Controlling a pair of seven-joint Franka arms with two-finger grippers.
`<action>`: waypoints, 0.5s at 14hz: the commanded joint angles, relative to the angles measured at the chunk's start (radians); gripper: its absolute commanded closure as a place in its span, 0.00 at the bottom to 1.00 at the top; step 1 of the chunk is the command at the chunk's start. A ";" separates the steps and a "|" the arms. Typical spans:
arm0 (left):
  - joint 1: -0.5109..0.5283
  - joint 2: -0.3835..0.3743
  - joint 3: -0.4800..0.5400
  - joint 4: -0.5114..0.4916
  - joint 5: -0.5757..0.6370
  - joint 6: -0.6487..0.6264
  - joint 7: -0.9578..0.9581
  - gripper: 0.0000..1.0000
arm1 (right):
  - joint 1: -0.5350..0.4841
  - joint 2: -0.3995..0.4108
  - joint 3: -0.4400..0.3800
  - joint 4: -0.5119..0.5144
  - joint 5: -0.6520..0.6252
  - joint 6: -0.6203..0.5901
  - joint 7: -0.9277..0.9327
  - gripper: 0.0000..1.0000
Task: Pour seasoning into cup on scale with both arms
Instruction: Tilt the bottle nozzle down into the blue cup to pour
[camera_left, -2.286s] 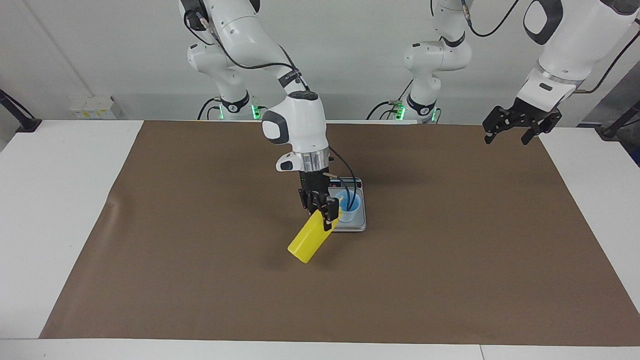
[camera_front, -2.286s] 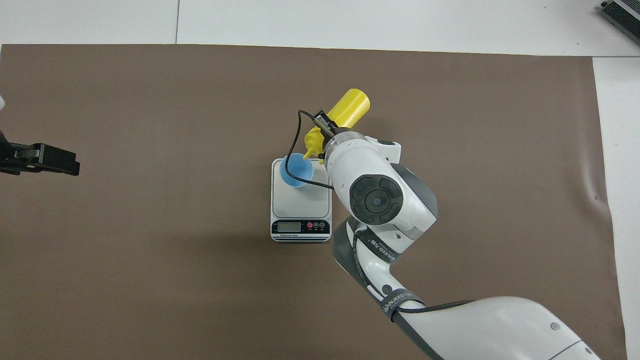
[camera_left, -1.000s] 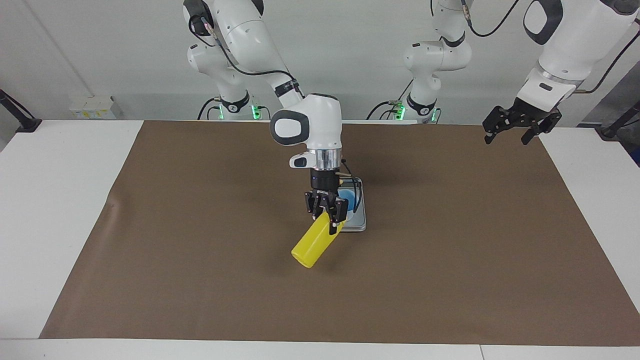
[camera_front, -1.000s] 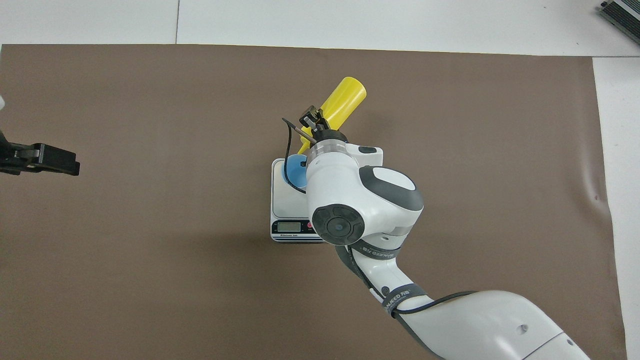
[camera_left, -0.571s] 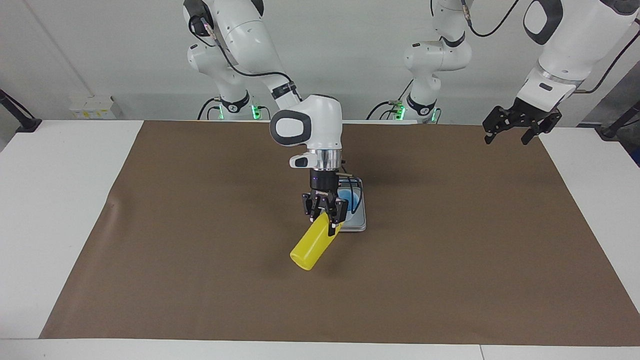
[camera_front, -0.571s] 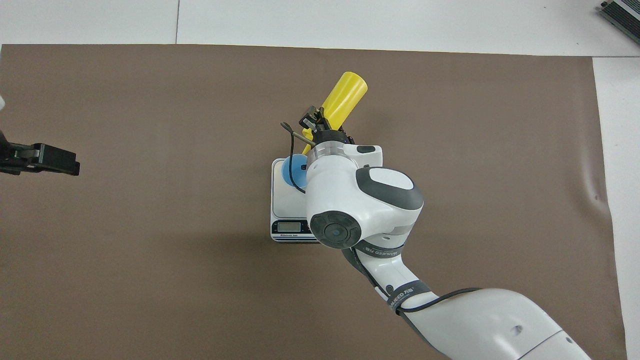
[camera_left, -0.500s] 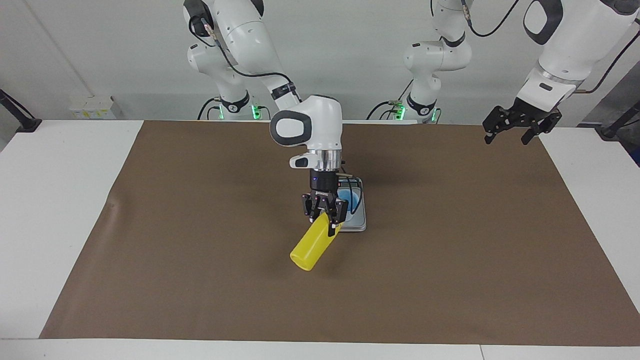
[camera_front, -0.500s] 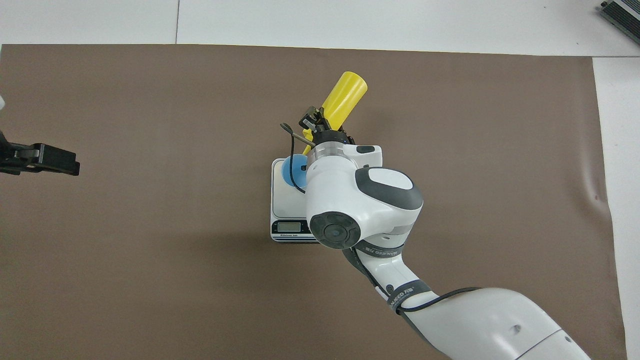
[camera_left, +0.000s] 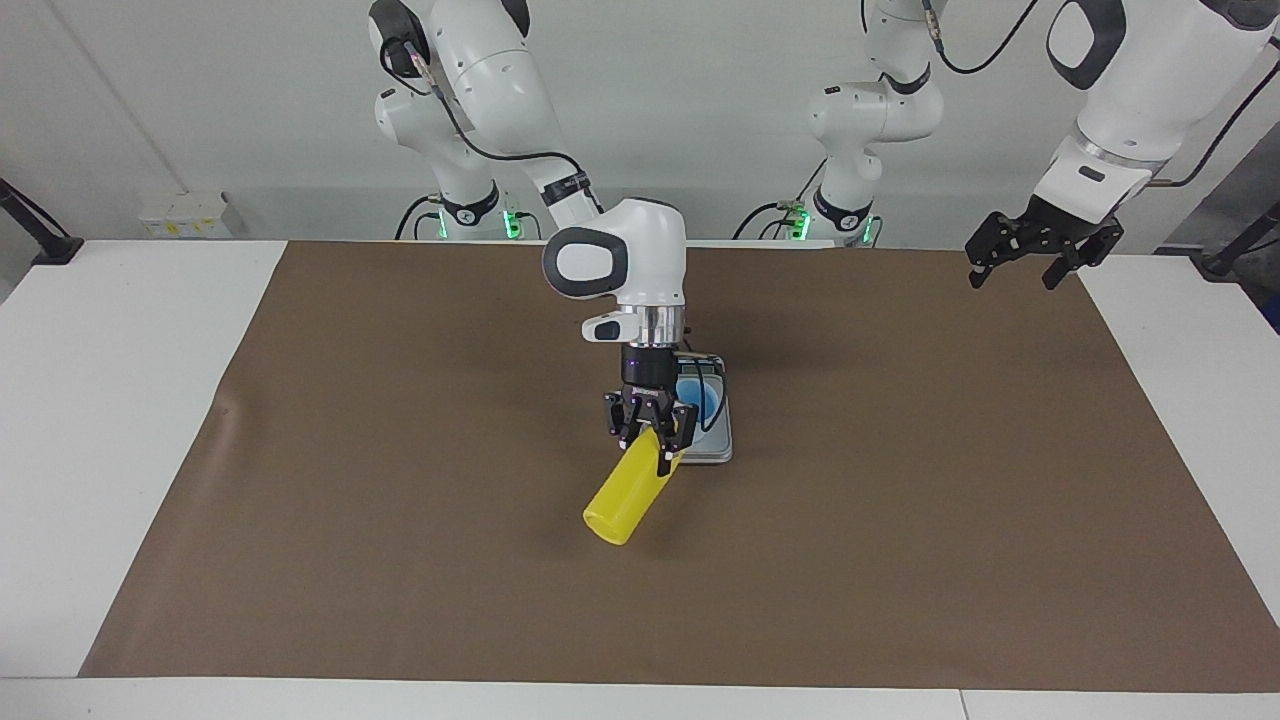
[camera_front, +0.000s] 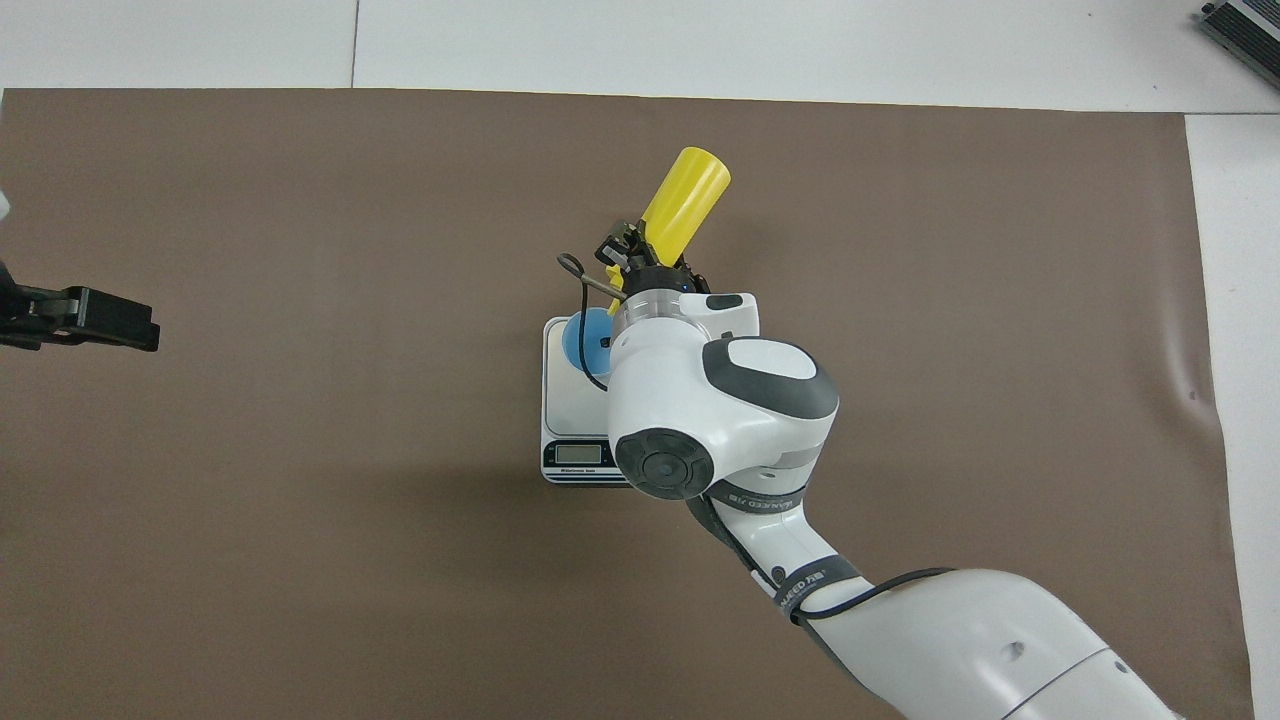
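pour: under way | my right gripper (camera_left: 650, 440) clamped tilted seasoning (camera_left: 625, 497), nozzle toward cup (camera_left: 697, 398) on scale (camera_front: 570, 400) | left gripper (camera_left: 1030, 258) spread, waited | still to do: set bottle down

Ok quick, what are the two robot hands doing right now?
Right gripper: shut on the yellow bottle, tilted beside the cup.
Left gripper: open, holding nothing, waiting over the mat's edge.

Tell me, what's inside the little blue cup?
Only the blue cup's bright inside shows, standing on the scale. The right gripper, shut on the tilted yellow bottle, and its cable cover part, so any seasoning can't be told.
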 joint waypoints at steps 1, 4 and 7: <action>0.007 -0.030 -0.004 -0.032 0.000 -0.001 -0.010 0.00 | 0.000 0.001 0.003 0.021 -0.022 -0.009 0.035 1.00; 0.007 -0.030 -0.004 -0.032 0.000 -0.001 -0.010 0.00 | -0.014 -0.007 0.006 0.028 -0.022 -0.003 0.084 1.00; 0.007 -0.030 -0.004 -0.032 0.000 -0.001 -0.010 0.00 | -0.018 -0.024 0.006 0.032 0.085 0.002 0.086 1.00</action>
